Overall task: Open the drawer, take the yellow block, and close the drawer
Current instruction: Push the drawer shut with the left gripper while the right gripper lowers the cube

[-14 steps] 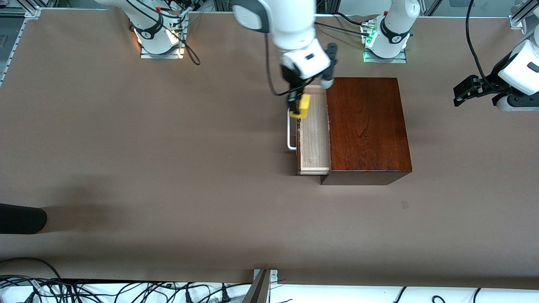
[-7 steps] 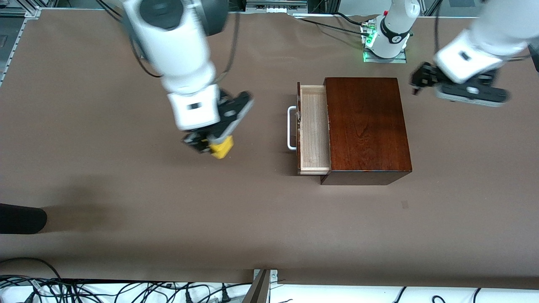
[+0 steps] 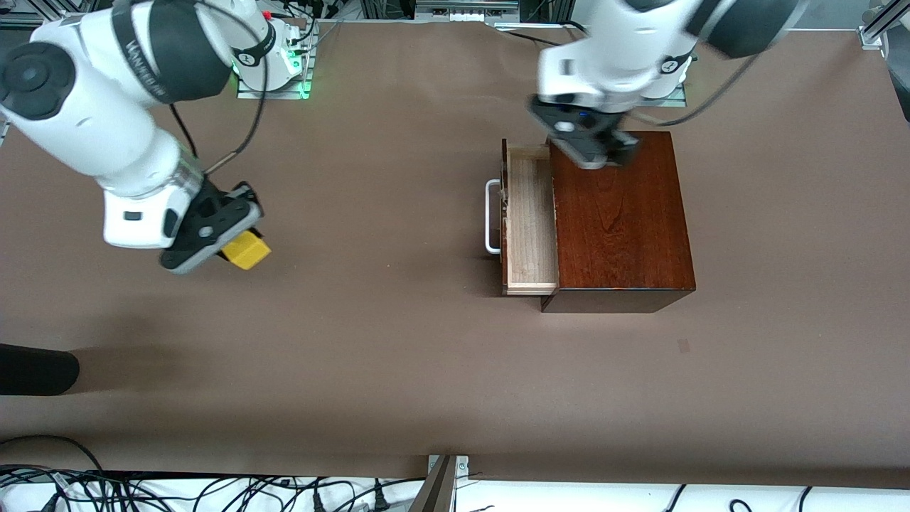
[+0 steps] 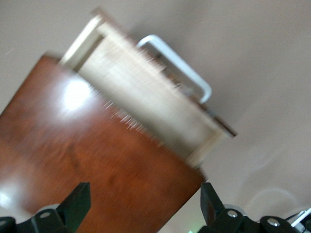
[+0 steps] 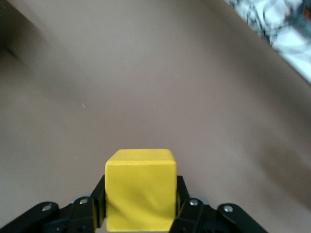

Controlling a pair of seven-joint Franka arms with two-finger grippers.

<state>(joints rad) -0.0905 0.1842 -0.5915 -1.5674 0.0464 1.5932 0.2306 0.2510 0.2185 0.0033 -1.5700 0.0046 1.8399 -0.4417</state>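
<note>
From the front: the right hand (image 3: 231,249) has swung well away from the box (image 3: 622,213) and now hangs over bare counter (image 3: 398,355) toward the right arm's end, clenched on the yellow block (image 3: 246,250). Earlier that block was only just rising out of the drawer (image 3: 530,227); now it is clear of it, so the taking step looks done. Meanwhile the left hand (image 3: 593,146) has come in from the edge of the scene and sits over the box top, just beside the open tray. The drawer stands pulled out, its white loop handle (image 3: 490,217) untouched.

Left wrist view: the left hand's fingers (image 4: 77,206) stand spread wide with nothing between them, and the glossy box top, the pale tray and the handle lie below. My read: this arm is lining up to push the drawer shut.

Right wrist view: the yellow block fills the gap between the right hand's fingers (image 5: 187,204), squarely pinched, bare counter beneath. What remains is setting it down and closing up.
</note>
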